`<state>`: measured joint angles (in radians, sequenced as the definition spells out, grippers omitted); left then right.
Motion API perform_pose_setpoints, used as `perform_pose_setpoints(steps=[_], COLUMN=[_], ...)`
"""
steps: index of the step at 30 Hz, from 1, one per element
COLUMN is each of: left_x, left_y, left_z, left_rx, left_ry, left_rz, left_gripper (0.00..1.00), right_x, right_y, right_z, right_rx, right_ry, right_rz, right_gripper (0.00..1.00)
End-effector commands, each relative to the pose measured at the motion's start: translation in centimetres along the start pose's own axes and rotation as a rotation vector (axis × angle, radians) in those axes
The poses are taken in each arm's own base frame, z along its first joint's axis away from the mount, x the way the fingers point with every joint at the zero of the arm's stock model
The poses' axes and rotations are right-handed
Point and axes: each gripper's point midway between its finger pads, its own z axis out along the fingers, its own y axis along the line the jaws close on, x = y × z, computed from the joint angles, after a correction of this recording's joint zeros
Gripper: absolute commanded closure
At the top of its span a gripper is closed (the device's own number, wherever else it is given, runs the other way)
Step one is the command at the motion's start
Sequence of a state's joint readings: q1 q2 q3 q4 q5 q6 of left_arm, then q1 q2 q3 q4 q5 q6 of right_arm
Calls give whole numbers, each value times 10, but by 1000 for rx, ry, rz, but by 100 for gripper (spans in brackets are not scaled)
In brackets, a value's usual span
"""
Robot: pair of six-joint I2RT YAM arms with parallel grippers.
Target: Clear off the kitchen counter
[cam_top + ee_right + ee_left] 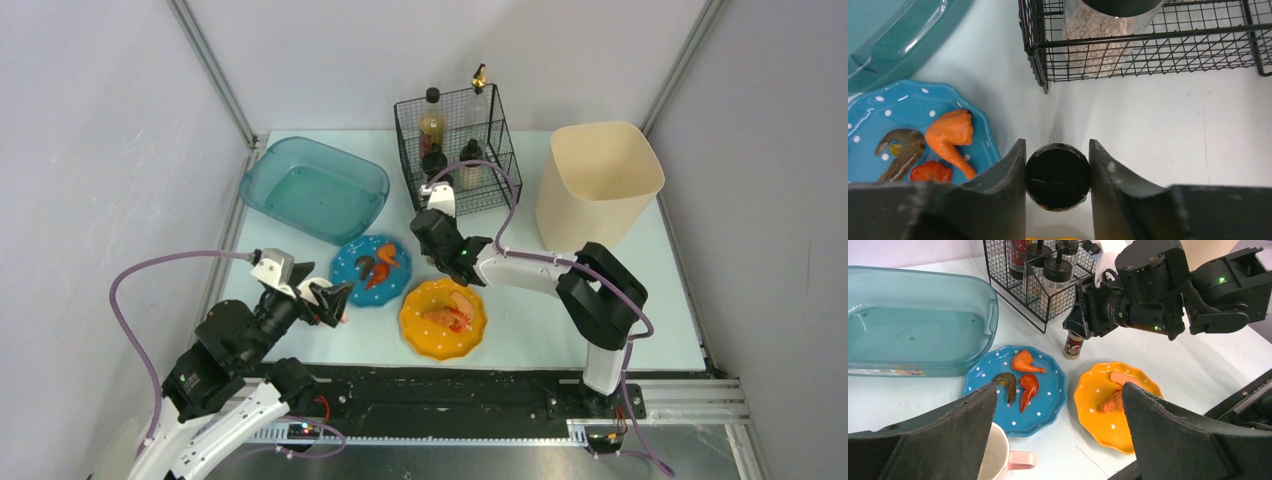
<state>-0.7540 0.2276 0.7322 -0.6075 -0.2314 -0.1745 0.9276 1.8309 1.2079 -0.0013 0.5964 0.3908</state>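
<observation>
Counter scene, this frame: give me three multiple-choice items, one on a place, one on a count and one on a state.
1. Where is the spice jar?
A: in the tub. B: on the counter, beside the wire basket. C: in the beige bin.
2. How many plates are on the counter?
A: one. B: three. C: two.
3. How is the left gripper?
A: open, holding nothing. B: shut on a piece of food. C: shut on a plate.

1 B: it stands on the bare surface just outside the mesh.
2 C: one blue plate and one orange plate.
3 A: its jaws stand wide apart above the mug.
</observation>
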Motion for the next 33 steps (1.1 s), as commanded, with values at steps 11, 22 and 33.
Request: perform_pose_setpoints(steps=[11,22,33], left_x=[-4,-4,-5], left_y=[-1,-2,-2], left_z=[3,2,3], left_rx=[5,14,10], left_ry=[-13,-15,-17], left_rz=[14,15,15], left_gripper=[2,2,2], right_x=[-93,-164,-191], right_y=[-34,-120,-153], right_z=[-68,-99,-41], right_rx=[55,64,47], right_ry=[-192,-257,-236], right_rz=[-22,202,291], right_gripper=[100,100,100])
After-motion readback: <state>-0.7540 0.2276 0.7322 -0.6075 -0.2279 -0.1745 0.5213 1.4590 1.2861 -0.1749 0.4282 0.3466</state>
